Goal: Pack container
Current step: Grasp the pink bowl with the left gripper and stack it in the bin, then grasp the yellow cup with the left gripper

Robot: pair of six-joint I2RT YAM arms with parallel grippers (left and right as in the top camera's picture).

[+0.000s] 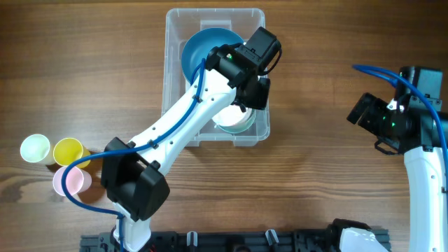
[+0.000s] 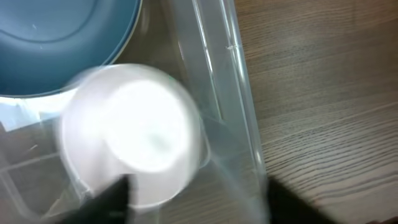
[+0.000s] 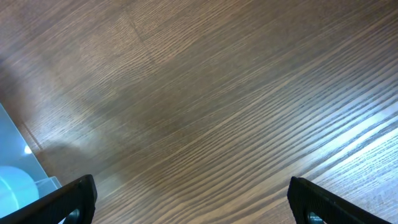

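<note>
The clear rectangular container [image 1: 170, 42] stands at the back middle of the table. Inside it lie a blue bowl [image 1: 203, 45] at the far end and a white cup [image 1: 234, 120] at the near end. My left gripper [image 1: 255, 91] hangs over the container, just above the white cup. In the blurred left wrist view the white cup [image 2: 134, 134] sits below the blue bowl [image 2: 62, 37], beside the container's wall [image 2: 217, 68]. The left gripper [image 2: 196, 199] is open, fingers wide apart. My right gripper [image 1: 369, 115] is open and empty over bare wood [image 3: 193, 199].
Three small cups stand at the left edge: a pale green one [image 1: 34, 148], a yellow one [image 1: 68, 150] and a pink one [image 1: 70, 180]. The container's corner shows at the left edge of the right wrist view [image 3: 9, 155].
</note>
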